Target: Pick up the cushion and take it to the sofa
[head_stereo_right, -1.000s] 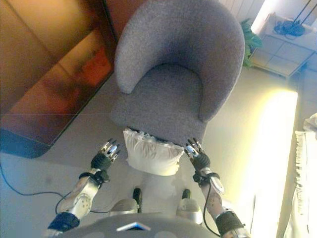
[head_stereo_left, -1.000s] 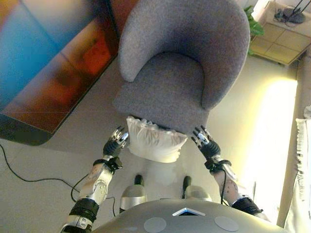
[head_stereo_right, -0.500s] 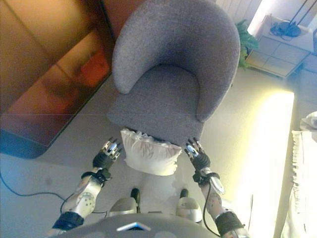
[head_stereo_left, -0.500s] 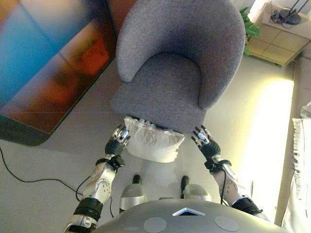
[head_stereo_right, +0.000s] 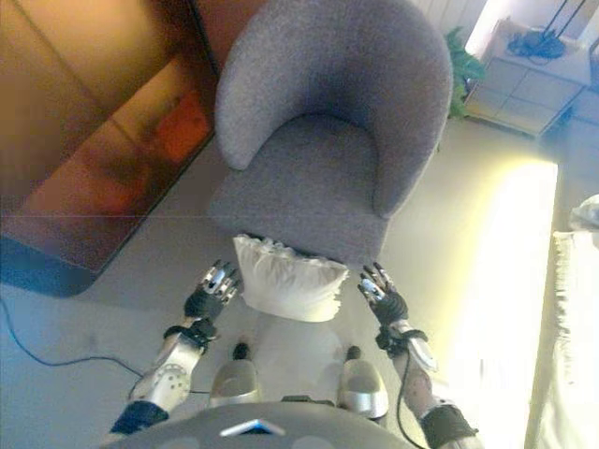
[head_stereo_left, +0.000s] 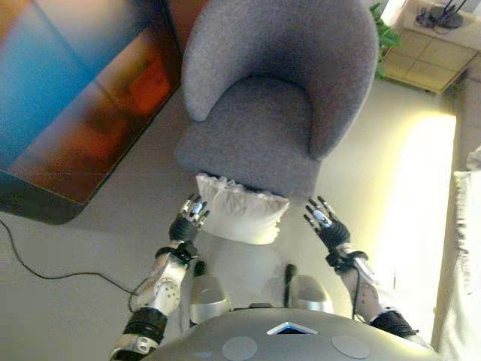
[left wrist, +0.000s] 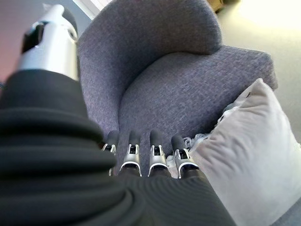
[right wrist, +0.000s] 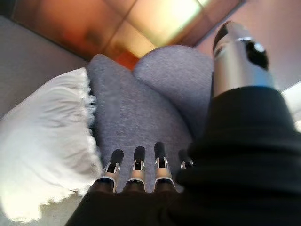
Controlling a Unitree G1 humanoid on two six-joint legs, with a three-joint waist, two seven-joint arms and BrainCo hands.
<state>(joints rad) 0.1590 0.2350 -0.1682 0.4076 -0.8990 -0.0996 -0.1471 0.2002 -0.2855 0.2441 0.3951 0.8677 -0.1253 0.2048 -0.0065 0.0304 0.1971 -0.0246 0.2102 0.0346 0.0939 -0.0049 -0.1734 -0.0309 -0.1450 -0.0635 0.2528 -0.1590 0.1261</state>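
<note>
Left robot hand sits at the left edge of the white cushion, fingers extended and relaxed, gripping nothing; contact with the fabric cannot be confirmed. Right robot hand hovers just off the cushion's right edge, fingers likewise straight and empty. The cushion leans against the front of the grey armchair, lower edge on the floor, frilled trim along its top.

Assessment: the cushion appears light, soft and compressible, with no rigid edge to hook. A single-sided pinch would likely let it fold and sag. The sound hold is a two-sided squeeze at mid-height on the left and right faces, palms pressed inward, avoiding the loose frill.
</note>
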